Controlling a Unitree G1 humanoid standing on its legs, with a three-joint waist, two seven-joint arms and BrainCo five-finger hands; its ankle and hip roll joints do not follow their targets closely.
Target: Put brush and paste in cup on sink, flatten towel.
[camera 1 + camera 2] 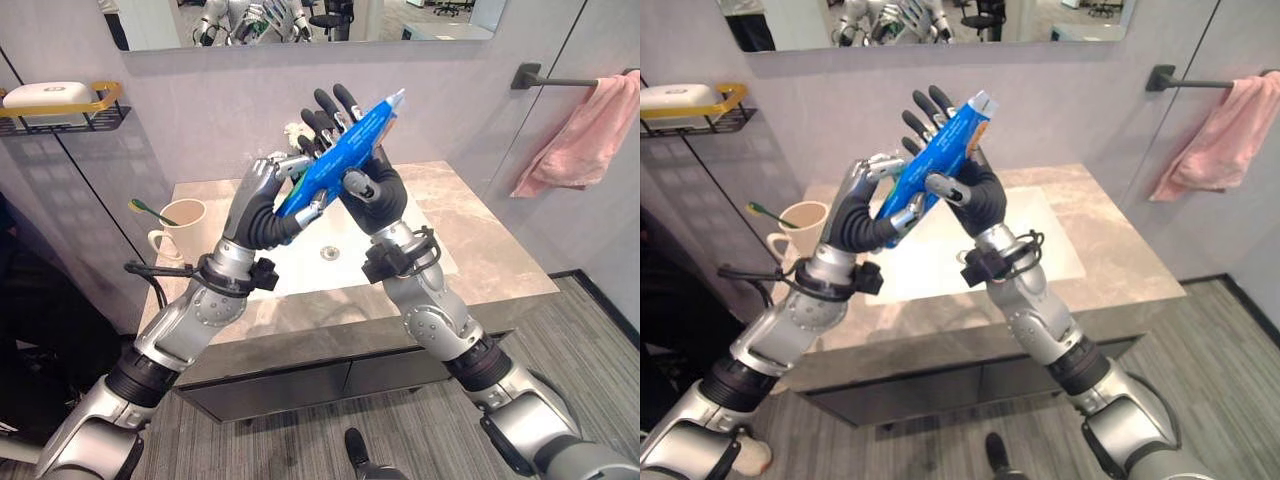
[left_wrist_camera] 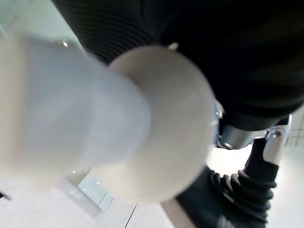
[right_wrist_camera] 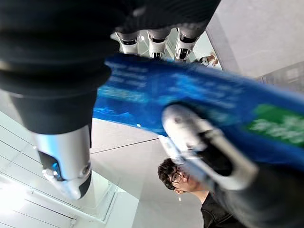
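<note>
Paste (image 1: pixel 345 153) between left hand (image 1: pixel 268 200), right hand (image 1: pixel 362 170)

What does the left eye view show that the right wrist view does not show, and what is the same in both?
The left eye view alone shows the cup with the toothbrush in it on the sink counter, and the pink towel bunched on its rail. The right wrist view alone shows a person's head beneath the tube. Both show the blue tube with the left hand holding it and the right hand open against it.
</note>
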